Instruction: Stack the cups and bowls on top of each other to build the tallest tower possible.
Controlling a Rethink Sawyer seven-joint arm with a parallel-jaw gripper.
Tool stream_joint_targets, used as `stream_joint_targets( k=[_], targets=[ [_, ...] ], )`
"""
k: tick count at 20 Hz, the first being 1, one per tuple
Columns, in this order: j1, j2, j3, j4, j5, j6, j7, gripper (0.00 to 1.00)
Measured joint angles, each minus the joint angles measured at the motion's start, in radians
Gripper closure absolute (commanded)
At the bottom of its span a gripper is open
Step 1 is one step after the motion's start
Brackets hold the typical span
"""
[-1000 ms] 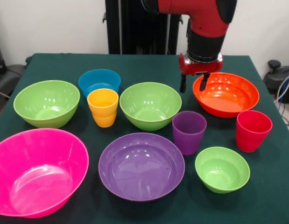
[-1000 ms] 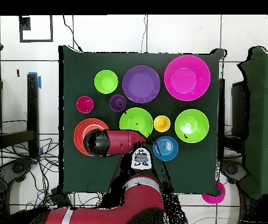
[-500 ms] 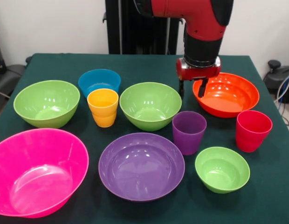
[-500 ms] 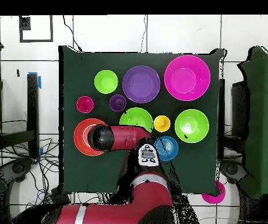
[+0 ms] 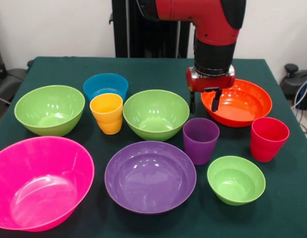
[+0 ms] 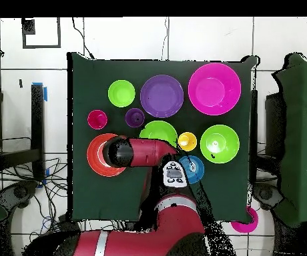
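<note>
A: Green cloth covers the whole desk [image 5: 143, 69], and nothing is stacked yet; cups and bowls all stand apart on it.

B: And the claw [image 5: 205, 100]?

A: Its fingers are spread, empty, straddling the near-left rim of the orange-red bowl [image 5: 240, 101] by the desk's right edge. I'd judge a rim pinch is the plan.

B: Then seat one finger well inside the wall before closing; that glossy rim may slip.

A: The purple cup [image 5: 200, 140], the likely base, stands just in front of the claw, mid-desk. The middle green bowl [image 5: 156, 113] sits just left of it.

B: Lift straight up, then. The red cup [image 5: 268, 139] is close too.
</note>
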Motion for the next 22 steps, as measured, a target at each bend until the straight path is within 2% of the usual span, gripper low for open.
stream_joint_targets(
  k=[7,13,22],
  targets=[
    [0.007,0.0,0.006,-0.01,0.0,-0.002,0.0,0.0],
    [0.039,-0.005,0.001,-0.018,0.0,-0.002,0.0,0.0],
    [0.088,-0.081,-0.011,-0.022,0.0,0.001,0.0,0.0]
  ],
)
